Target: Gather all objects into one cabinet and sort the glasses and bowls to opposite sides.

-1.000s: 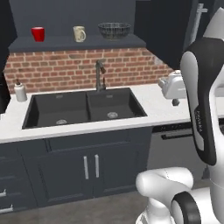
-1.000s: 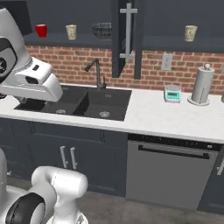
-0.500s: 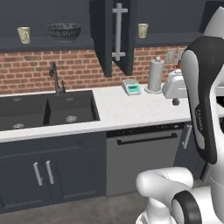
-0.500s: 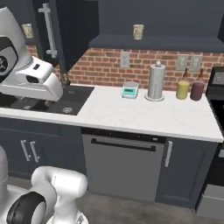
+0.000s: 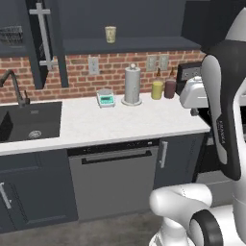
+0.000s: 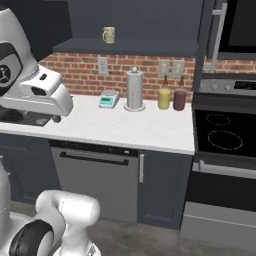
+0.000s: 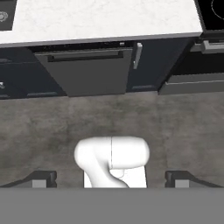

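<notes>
Evidently early in the task, judging by how things lie. Beige handled mug (image 6: 108, 34) standing alone and upright on the dark shelf (image 6: 150, 46) above the brick backsplash, with nothing else beside it. Wide dark patterned bowl (image 5: 8, 36) glimpsed at the far left edge of the left base view, cut off by the frame, well apart from the mug and beyond the dark charcoal cabinet door (image 5: 53, 43) with its long grey bar handle (image 5: 43, 33), swung out edge-on. Judged as left to do: gathering every piece into one cabinet, then sorting glasses and bowl to opposite sides.

Gripper (image 7: 111, 180) carrying nothing, fingertips (image 7: 41, 179) spread wide and pointing down toward the floor in front of the grey dishwasher front (image 7: 85, 72).

Edges and room:
- White speckled countertop (image 5: 120, 122) largely bare along its front; back row taken by a small green kitchen scale (image 5: 105, 98), a steel paper-towel stand (image 5: 132, 85), a yellow bottle (image 5: 157, 89) and a dark maroon bottle (image 5: 169, 88).
- Black sink basin (image 5: 29, 120) to the left, black glass cooktop (image 6: 225, 132) to the right.
- Protruding door likely the main obstacle for any sideways sweep at shelf height.
- Shelf lip to be cleared on any reach for the mug.
</notes>
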